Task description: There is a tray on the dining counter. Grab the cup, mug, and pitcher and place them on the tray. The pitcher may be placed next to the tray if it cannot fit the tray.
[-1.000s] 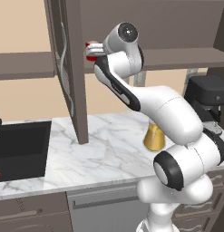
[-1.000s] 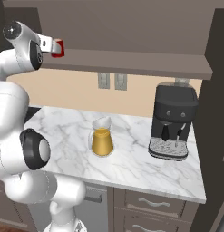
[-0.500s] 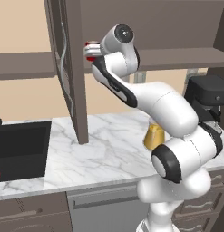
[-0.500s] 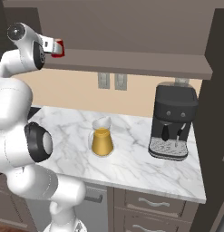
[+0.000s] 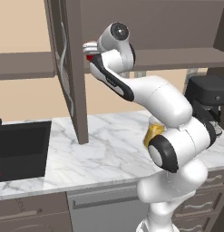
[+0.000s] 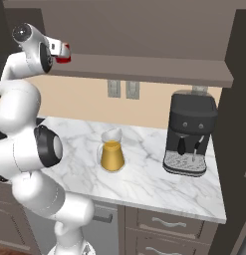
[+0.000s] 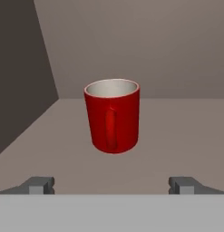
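Glossy red cylindrical mug (image 7: 112, 116), white inside, handle facing the camera, upright on a matte brown cabinet shelf (image 7: 177, 136). Hand (image 7: 112, 185) spread wide, apart from it. Amber conical pitcher (image 6: 112, 154) on veined marble worktop (image 6: 144, 174).

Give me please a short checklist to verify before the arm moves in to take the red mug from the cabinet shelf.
1. Fingers spread wide, nothing between them: ok.
2. Mug centred ahead of the gripper in the hand view: ok.
3. Mug upright on the shelf, handle facing the camera: ok.
4. Fingers already around the mug: not ok, it stands ahead of them, untouched.
5. Cabinet door swung open beside the arm: ok.
6. Pitcher on the marble worktop, below and apart from the reach: ok.
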